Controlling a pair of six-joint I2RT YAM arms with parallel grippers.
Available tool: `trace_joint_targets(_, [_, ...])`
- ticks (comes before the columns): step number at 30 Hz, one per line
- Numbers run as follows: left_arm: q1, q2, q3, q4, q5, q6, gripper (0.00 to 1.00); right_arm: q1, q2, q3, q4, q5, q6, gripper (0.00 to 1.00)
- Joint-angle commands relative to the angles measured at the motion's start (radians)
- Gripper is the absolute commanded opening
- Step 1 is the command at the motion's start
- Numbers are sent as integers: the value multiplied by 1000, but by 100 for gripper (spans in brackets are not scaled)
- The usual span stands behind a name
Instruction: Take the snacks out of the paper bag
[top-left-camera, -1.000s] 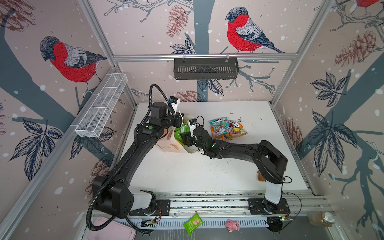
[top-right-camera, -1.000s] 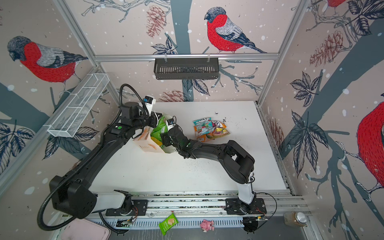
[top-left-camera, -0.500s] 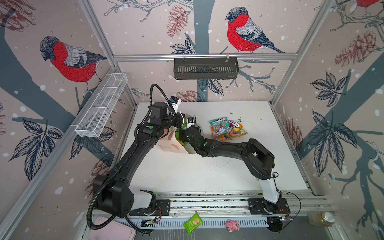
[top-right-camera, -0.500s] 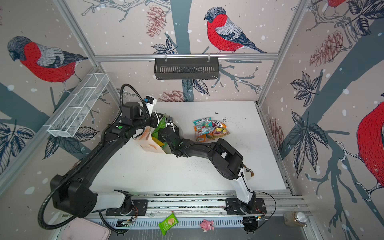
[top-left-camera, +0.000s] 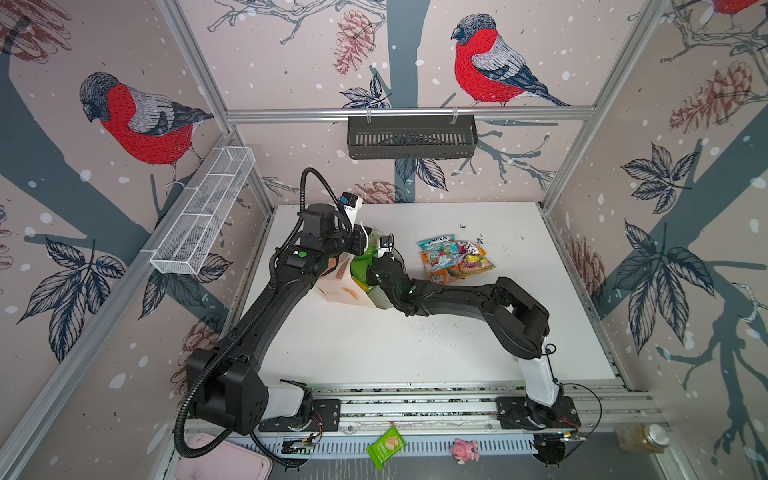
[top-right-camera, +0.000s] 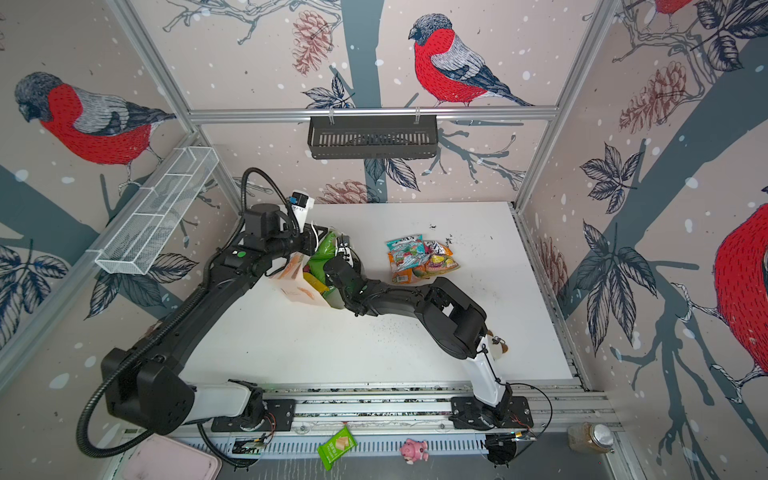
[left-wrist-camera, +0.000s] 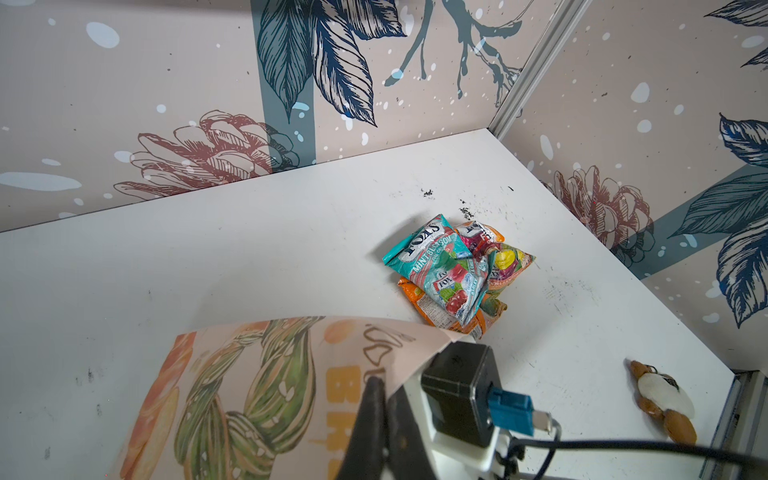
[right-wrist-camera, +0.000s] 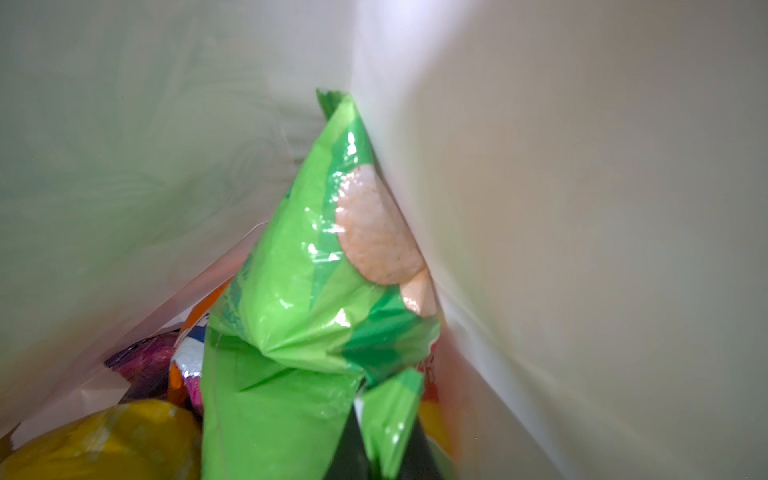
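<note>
1. Change noted: over the last second the right arm has pushed in toward the paper bag (top-left-camera: 338, 291), and the right hand (right-wrist-camera: 382, 457) has gone from spread wide to closed. The bag, the left arm and the pile of snacks (top-left-camera: 455, 259) on the counter (top-left-camera: 374, 353) lie as they did.
2. Right hand: it is inside the bag mouth, hidden in both top views by its own wrist. The right wrist view shows its dark fingers (right-wrist-camera: 347, 457) pressed together on the lower fold of the green packet (right-wrist-camera: 307, 291). The grip is on a thin flap only.
3. Left hand (left-wrist-camera: 384, 399): fully closed, pinching the printed rim of the bag and holding the mouth open.
4. Location of goods: the bag sits left of centre on the counter and leans. Whether its base is flat cannot be told. The green packet rests against an inner wall. A yellow packet (right-wrist-camera: 104, 440) and orange and purple wrappers lie beneath it. The pile already out is well apart from the bag, toward the right arm's side.
5. Step in hand, by judgement: the grasp is made, and extraction of the green packet has not yet begun. The task is partway done, since several packets remain inside.
6. Next move calls for a straight withdrawal through the bag mouth, then a release beside the pile. The left hand should hold the rim so the bag does not drag. Risk: slick foil may slip from so small a pinch.
</note>
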Motion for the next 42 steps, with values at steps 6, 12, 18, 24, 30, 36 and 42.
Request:
trace_joint_targets(6, [1,3,12,53,-34,-21,0,-9,-64,-20,20,-15,-20,2])
trace_joint_targets(12, [1,4,12,50,-68,-30,0,-9,-100,-24,11,-33,-16,2])
trace_joint_targets(18, [2,7,13,42,-108,-38,0,-10,-134,-34,9,-33,-26,2])
trace_joint_targets(24, [1,6,15,37,-129,-41,0,-8,-169,-45,8,-40,-31,1])
trace_joint_targets(30, [2,9,15,37,-133,-52,0,-8,-213,-66,10,-38,-35,1])
trace_joint_targets(36, [2,10,15,36,-135,-56,0,-8,-244,-80,15,-34,-40,1])
trace_joint_targets(42, [2,10,15,33,-153,-55,0,-5,-270,-86,13,-40,-43,1])
